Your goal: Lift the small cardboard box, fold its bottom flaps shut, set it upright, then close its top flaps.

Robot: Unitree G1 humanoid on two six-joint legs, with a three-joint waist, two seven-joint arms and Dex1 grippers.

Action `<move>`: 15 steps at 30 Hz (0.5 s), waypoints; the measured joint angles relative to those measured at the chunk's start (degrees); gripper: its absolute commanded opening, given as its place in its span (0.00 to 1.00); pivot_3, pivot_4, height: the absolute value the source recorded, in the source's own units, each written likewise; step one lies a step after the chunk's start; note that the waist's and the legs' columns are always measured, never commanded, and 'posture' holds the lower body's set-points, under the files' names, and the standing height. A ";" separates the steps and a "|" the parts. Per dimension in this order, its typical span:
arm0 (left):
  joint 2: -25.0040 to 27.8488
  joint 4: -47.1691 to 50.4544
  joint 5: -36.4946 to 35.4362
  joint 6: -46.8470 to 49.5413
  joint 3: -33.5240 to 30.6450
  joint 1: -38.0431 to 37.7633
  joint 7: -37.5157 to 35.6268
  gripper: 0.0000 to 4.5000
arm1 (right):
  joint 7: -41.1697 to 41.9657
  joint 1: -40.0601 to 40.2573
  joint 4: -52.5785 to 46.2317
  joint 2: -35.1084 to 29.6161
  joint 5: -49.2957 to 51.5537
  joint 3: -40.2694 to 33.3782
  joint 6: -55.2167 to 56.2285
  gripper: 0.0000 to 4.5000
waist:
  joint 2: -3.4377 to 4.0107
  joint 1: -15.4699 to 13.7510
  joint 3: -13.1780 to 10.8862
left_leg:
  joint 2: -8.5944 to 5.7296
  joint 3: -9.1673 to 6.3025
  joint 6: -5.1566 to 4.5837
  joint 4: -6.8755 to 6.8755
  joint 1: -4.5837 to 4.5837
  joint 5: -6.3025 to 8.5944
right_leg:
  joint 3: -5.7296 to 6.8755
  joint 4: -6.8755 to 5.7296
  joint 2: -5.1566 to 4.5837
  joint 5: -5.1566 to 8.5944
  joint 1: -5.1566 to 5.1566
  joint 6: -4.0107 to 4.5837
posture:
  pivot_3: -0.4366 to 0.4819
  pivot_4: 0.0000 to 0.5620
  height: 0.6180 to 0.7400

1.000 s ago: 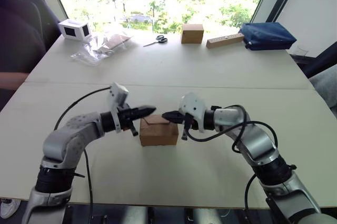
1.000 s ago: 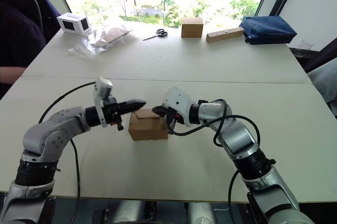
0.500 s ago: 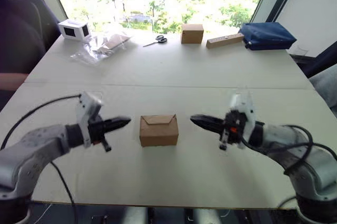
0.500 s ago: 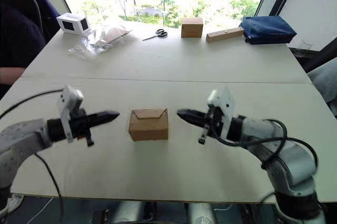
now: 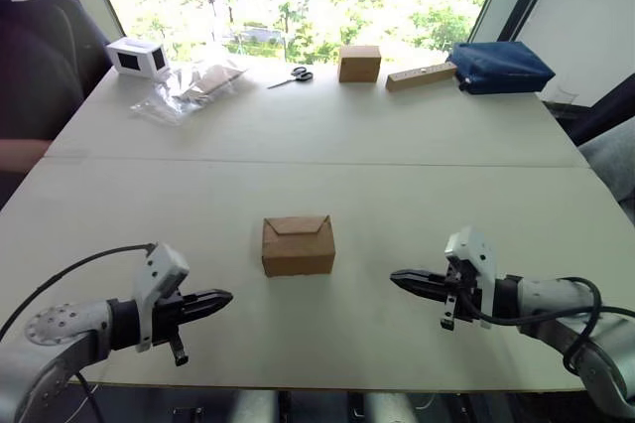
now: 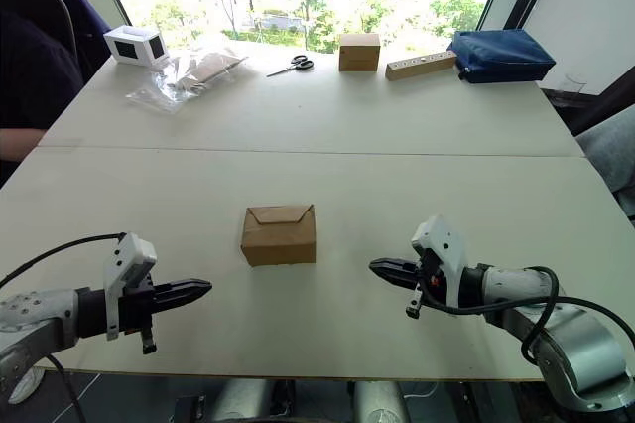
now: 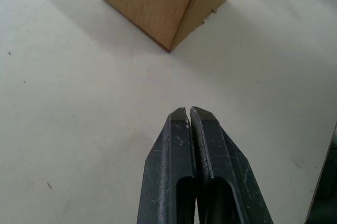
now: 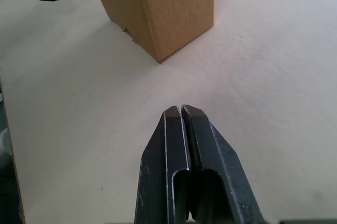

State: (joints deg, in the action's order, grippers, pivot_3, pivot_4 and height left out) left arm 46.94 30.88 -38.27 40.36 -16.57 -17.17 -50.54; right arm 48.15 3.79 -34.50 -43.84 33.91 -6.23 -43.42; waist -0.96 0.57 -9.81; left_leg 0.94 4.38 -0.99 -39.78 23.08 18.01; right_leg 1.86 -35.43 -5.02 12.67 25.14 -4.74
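The small cardboard box [image 5: 298, 245] stands upright in the middle of the white table, untouched. Its top flaps [image 5: 298, 225] lie folded down, the tapered one making a V-shaped seam. My left gripper [image 5: 222, 297] is shut and empty, low near the table's front edge, left of the box and well apart from it. My right gripper [image 5: 399, 277] is also shut and empty, to the right of the box with a wide gap. Each wrist view shows a lower corner of the box [image 7: 168, 3] [image 8: 158, 8] ahead of the closed fingertips.
At the back of the table [image 5: 397, 155] lie a cube-like brown box [image 5: 359, 63], a long tan block [image 5: 422, 75], scissors [image 5: 293, 75], a clear plastic bag [image 5: 189, 87], a small white device [image 5: 137, 56] and a blue pouch [image 5: 501, 66]. A person sits at the far left.
Both grippers have drawn back from the box toward the table's front edge, the left one further left, the right one further right. The box stays put with its top closed.
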 measured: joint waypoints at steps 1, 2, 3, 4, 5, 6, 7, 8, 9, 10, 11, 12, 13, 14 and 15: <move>-0.07 -0.33 -0.19 0.06 -0.37 0.03 0.07 0.02 | 0.04 -0.28 0.09 -0.28 -0.17 0.47 0.08 0.00 | 0.00 -0.10 0.00 | 0.00 -0.01 0.00 0.00 0.00 0.00 | 0.01 0.00 0.00 0.00 0.00 0.00 | 0.48 0.27 1.00; -0.24 -0.49 -0.45 0.16 -0.63 0.03 0.21 0.02 | 0.10 -0.49 0.11 -0.42 -0.39 0.78 0.21 0.00 | 0.00 -0.17 0.00 | -0.01 -0.01 0.00 0.00 0.00 0.00 | 0.01 0.00 0.00 0.00 0.00 0.00 | 0.48 0.27 1.00; -0.49 -0.57 -0.92 0.39 -0.91 0.15 0.51 0.02 | 0.17 -0.78 0.18 -0.62 -0.59 1.15 0.34 0.00 | 0.00 -0.23 0.00 | -0.01 -0.01 0.00 0.00 0.01 0.00 | 0.01 0.01 0.00 0.00 0.00 0.00 | 0.48 0.27 1.00; -0.68 -0.67 -1.20 0.57 -1.04 0.33 0.68 0.02 | 0.16 -1.01 0.20 -0.69 -0.60 1.31 0.36 0.00 | 0.00 -0.23 0.00 | -0.01 -0.01 -0.01 0.00 0.01 0.00 | 0.01 0.01 0.00 0.00 0.00 0.00 | 0.48 0.27 1.00; -0.88 -0.86 -1.40 0.80 -1.19 0.85 0.85 0.02 | 0.09 -1.38 0.22 -0.67 -0.58 1.45 0.36 0.00 | 0.00 -0.23 0.00 | -0.01 -0.01 -0.01 0.00 0.01 0.00 | 0.01 0.01 0.00 0.00 -0.01 0.00 | 0.48 0.27 1.00; -0.87 -1.12 -1.82 0.89 -1.26 1.46 0.93 0.02 | -0.03 -1.97 0.32 -0.60 -0.56 1.57 0.36 0.00 | 0.00 -0.19 0.00 | -0.01 -0.01 -0.01 0.00 0.01 0.00 | 0.01 0.00 0.00 0.00 -0.01 0.00 | 0.48 0.27 1.00; -0.87 -1.26 -1.99 0.98 -1.26 1.95 0.93 0.02 | -0.17 -2.62 0.59 -0.39 -0.54 1.62 0.36 0.00 | -0.01 -0.14 0.00 | -0.01 -0.01 -0.01 0.00 0.00 0.00 | 0.01 0.00 0.01 0.00 -0.02 0.00 | 0.48 0.27 1.00; -0.84 -1.35 -2.23 1.11 -1.27 2.32 0.84 0.02 | -0.68 -3.56 1.12 0.20 -0.53 1.71 0.33 0.00 | -0.01 -0.12 0.01 | -0.01 -0.01 0.00 0.00 -0.01 0.00 | 0.01 -0.01 0.02 0.00 -0.02 0.00 | 0.48 0.27 1.00; -0.80 -1.41 -2.27 1.23 -1.20 2.33 0.68 0.02 | -1.13 -4.31 1.41 0.55 -0.53 1.97 0.33 0.00 | -0.01 -0.07 0.01 | -0.01 -0.01 0.00 0.00 -0.01 0.00 | 0.01 -0.01 0.02 0.00 -0.02 0.00 | 0.48 0.27 1.00; -0.77 -1.48 -2.29 1.36 -1.16 2.35 0.62 0.02 | -1.53 -4.66 1.67 0.80 -0.56 2.30 0.33 0.00 | -0.01 -0.03 0.01 | 0.00 -0.01 -0.01 0.00 -0.01 0.00 | 0.01 0.00 0.04 0.00 -0.01 0.00 | 0.48 0.27 1.00; -0.80 -1.55 -2.36 1.49 -1.17 2.41 0.75 0.02 | -1.83 -4.66 1.84 0.98 -0.56 2.70 0.30 0.00 | -0.01 -0.03 0.01 | 0.00 -0.01 -0.01 0.00 0.00 0.00 | 0.01 0.00 0.04 0.00 -0.02 0.00 | 0.48 0.27 1.00; -0.87 -1.62 -2.44 1.61 -1.17 2.52 0.96 0.02 | -2.06 -4.64 2.06 1.21 -0.54 3.07 0.21 0.00 | -0.01 -0.04 0.01 | 0.00 -0.01 -0.01 0.00 0.00 0.00 | 0.01 0.00 0.04 0.00 -0.02 -0.01 | 0.48 0.27 1.00; -0.91 -1.65 -2.48 1.65 -1.18 2.62 1.05 0.02 | -2.17 -4.60 2.11 1.27 -0.54 3.18 0.14 0.00 | -0.01 -0.04 0.01 | 0.00 0.00 -0.01 0.00 0.00 0.00 | 0.00 -0.01 0.03 0.00 -0.02 -0.01 | 0.48 0.27 1.00; -0.95 -1.69 -2.52 1.70 -1.18 2.73 1.16 0.02 | -2.31 -4.59 2.12 1.35 -0.53 3.25 0.11 0.00 | -0.01 -0.04 0.01 | 0.00 0.00 -0.01 0.00 -0.01 0.00 | 0.01 -0.01 0.03 -0.01 -0.03 -0.01 | 0.48 0.27 1.00; -0.95 -1.70 -2.53 1.74 -1.18 2.72 1.24 0.02 | -2.41 -4.59 2.12 1.36 -0.53 3.25 0.11 0.00 | -0.01 -0.06 0.01 | 0.00 0.00 -0.01 -0.01 -0.02 0.00 | 0.01 -0.01 0.03 -0.01 -0.06 -0.01 | 0.48 0.27 1.00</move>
State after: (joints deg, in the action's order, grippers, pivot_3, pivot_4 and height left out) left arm 45.99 29.19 -40.80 42.10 -17.75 -14.46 -49.31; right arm 45.74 -0.80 -32.38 -42.48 33.38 -2.97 -43.31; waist -0.97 0.51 -9.80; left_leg 0.93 4.37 -1.00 -39.79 23.06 18.01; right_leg 1.87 -35.44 -4.99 12.66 25.09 -4.76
